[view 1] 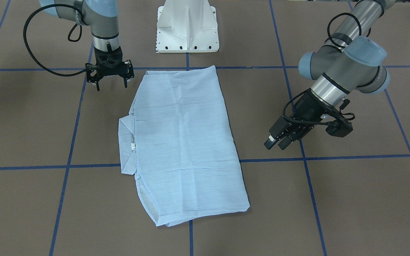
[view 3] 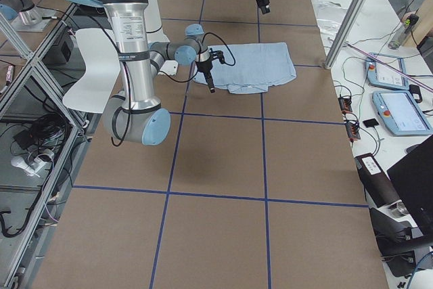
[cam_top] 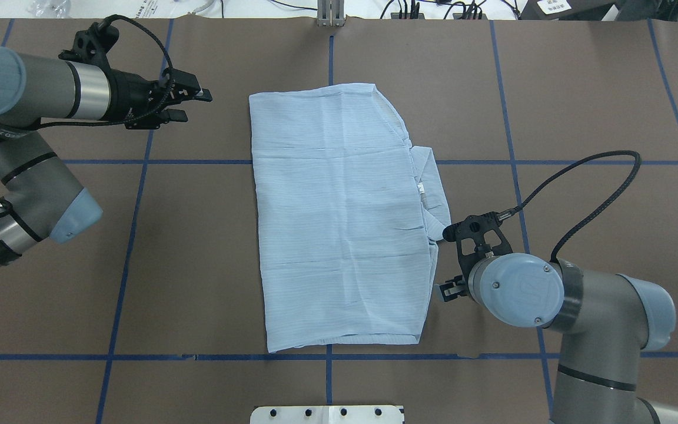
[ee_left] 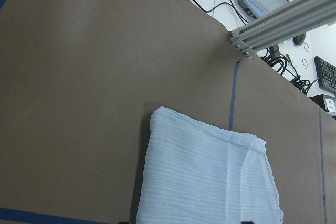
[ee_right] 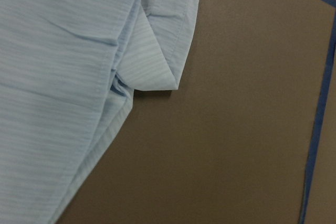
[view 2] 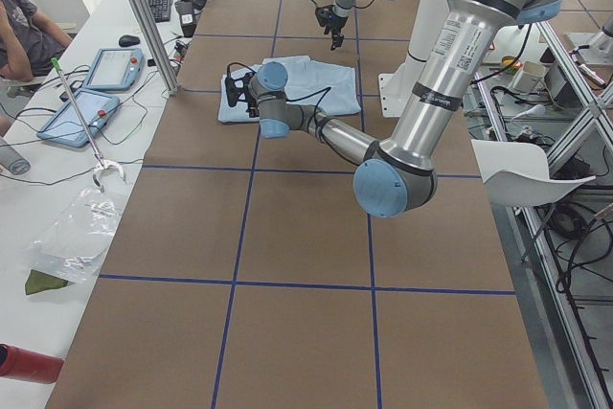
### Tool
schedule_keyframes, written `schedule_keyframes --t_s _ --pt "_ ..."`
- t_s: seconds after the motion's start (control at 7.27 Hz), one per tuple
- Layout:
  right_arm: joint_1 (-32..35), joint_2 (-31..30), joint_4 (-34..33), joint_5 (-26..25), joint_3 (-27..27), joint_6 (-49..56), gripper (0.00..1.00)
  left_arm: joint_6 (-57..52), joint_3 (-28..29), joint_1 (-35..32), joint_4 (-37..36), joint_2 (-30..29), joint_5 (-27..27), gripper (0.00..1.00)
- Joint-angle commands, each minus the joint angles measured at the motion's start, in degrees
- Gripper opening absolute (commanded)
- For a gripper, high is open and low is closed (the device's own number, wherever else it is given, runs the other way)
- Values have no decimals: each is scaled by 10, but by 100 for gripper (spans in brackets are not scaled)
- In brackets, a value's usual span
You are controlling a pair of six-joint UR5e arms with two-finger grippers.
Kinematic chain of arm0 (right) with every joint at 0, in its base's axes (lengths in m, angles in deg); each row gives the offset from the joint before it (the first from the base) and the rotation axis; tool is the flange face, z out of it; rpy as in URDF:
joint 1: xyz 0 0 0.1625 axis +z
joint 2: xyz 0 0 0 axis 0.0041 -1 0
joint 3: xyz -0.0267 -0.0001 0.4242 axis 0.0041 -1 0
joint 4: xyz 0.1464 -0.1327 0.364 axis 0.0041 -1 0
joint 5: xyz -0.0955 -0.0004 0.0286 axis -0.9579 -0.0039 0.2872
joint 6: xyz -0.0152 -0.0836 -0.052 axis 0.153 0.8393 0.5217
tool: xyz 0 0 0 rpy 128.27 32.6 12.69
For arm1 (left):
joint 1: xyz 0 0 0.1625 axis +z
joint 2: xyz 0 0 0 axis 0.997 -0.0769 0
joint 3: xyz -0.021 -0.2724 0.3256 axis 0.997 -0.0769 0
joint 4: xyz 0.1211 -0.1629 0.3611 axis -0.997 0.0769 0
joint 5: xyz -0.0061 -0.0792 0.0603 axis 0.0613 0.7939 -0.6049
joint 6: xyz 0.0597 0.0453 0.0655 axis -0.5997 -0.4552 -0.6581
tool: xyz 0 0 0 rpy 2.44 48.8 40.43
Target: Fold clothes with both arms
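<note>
The light-blue striped shirt point(view 1: 183, 142) point(cam_top: 339, 224) lies flat on the table, folded into a long rectangle. Its collar point(cam_top: 430, 188) with the small white label point(cam_top: 420, 188) sticks out on my right side. My right gripper point(view 1: 111, 84) hangs open above the table beside the shirt's near right corner; its wrist view shows the collar tip point(ee_right: 157, 72). My left gripper point(view 1: 275, 145) point(cam_top: 196, 106) hovers open off the shirt's far left corner and holds nothing. The left wrist view shows that far end of the shirt point(ee_left: 205, 177).
The white pedestal base point(view 1: 187, 28) stands at the near table edge. Blue tape lines point(cam_top: 133, 224) divide the brown table top. An aluminium post point(ee_left: 283, 19) rises at the far edge, where tablets point(view 2: 96, 93) and cables lie and a person sits.
</note>
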Motion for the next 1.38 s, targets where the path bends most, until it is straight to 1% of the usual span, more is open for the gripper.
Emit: schedule_keyframes --t_s 0.0,0.14,0.41,0.55,0.69,1.1,1.24 --pt "-44 40 2 -3 0 -234 100 0 -13 1 -21 2 0 76" --pt "-55 56 2 -3 -1 -353 100 0 -14 1 -20 7 0 76" --pt "-66 68 2 -3 6 -600 100 1 -14 1 -20 8 -2 76" --pt "-82 68 2 -8 3 -695 100 1 -18 0 -20 9 -3 76" --pt "-88 67 2 -9 -2 -748 99 1 -27 1 -20 23 -4 76" --pt "-86 67 7 -8 -22 -752 98 4 -31 3 -20 23 -7 76" --pt "-82 67 42 -8 -35 -750 98 4 -31 4 -20 22 -7 76"
